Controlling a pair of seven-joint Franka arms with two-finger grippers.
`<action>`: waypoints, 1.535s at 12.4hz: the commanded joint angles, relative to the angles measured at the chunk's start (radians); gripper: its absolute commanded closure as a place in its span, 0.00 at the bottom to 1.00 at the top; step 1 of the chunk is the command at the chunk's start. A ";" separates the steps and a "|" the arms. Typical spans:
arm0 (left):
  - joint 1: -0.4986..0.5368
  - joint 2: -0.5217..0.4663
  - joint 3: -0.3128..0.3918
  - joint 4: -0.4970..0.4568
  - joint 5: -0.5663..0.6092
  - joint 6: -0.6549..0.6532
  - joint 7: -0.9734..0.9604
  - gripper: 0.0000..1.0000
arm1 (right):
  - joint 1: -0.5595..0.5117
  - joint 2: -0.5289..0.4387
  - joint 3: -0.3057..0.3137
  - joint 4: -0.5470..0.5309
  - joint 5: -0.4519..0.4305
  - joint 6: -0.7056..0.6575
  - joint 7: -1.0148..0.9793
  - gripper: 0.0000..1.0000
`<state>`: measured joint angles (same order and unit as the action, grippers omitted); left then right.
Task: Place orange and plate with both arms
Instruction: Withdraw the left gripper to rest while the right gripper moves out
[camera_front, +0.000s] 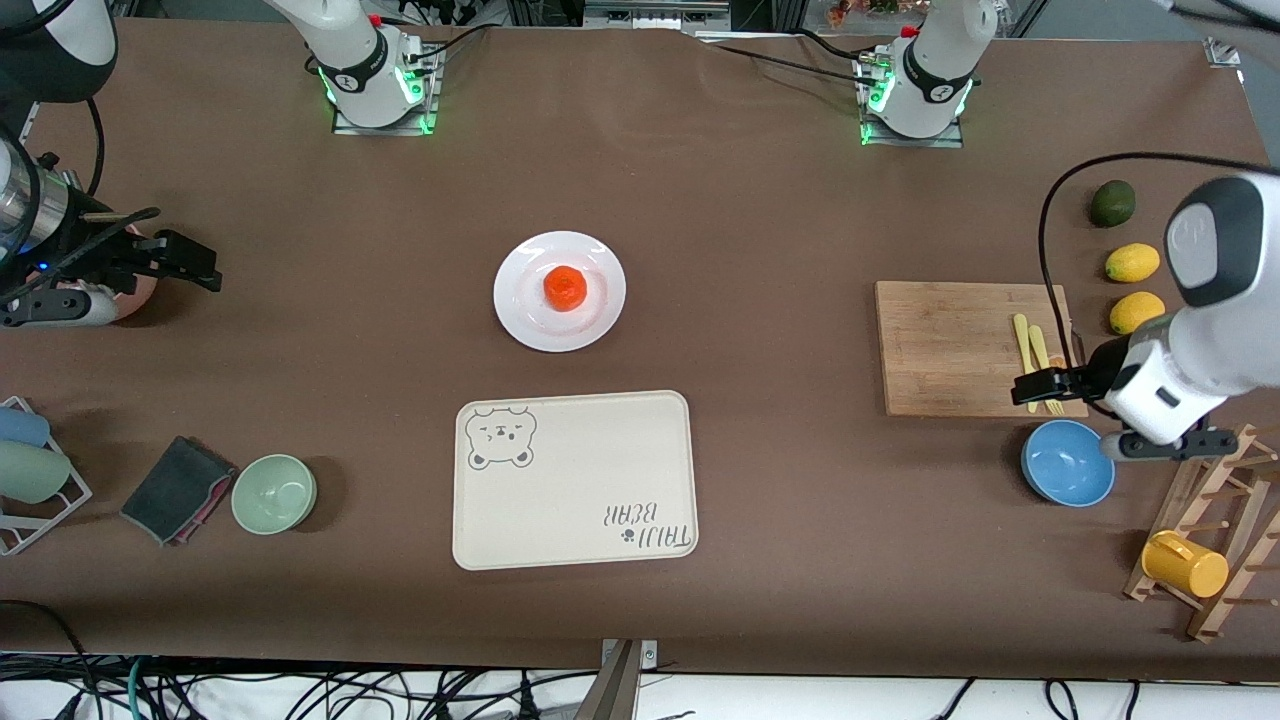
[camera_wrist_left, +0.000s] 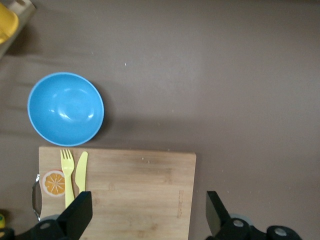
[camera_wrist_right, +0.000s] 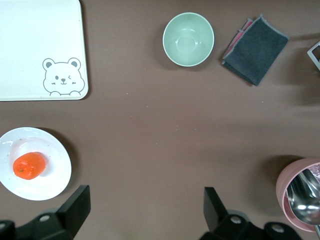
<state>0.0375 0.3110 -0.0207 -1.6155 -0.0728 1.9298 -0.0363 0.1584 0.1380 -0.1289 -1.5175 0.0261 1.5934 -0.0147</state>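
**Orange sits on plate at mid-counter; both arms hang wide, jaws spread and empty**

The brown counter carries everything, and the cream tray at its middle serves as the landmark. The tray bears a bear drawing at one corner and lettering that reads "TAIJI BEAR" at the corner diagonal to it, upside down in the front view.

The left arm bends down from its base and ends with the left gripper over the wooden cutting board, well apart from the tray toward the left arm's end of the counter. Its jaws are spread wide and hold nothing. The right arm reaches in from its own end of the counter, short of the tray, and the right gripper hangs over bare counter, jaws wide apart and empty too.

The plate lies just farther from the front camera than the tray. The blue bowl sits beside the board; the green bowl sits toward the right arm's end. The orange rests on the plate's middle.
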 joint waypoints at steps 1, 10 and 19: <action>-0.016 -0.189 -0.001 -0.222 0.028 0.123 -0.022 0.00 | -0.007 0.005 -0.003 0.017 -0.006 -0.018 0.006 0.00; -0.071 -0.401 0.111 -0.118 0.004 -0.282 0.235 0.00 | 0.000 0.040 0.003 0.007 -0.012 -0.096 -0.005 0.00; -0.068 -0.352 0.082 -0.035 0.074 -0.311 0.254 0.00 | 0.010 0.069 0.051 -0.076 0.159 -0.001 -0.083 0.00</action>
<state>-0.0288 -0.0639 0.0607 -1.6851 -0.0324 1.6344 0.1872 0.1718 0.2062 -0.0773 -1.5568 0.1306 1.5563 -0.0573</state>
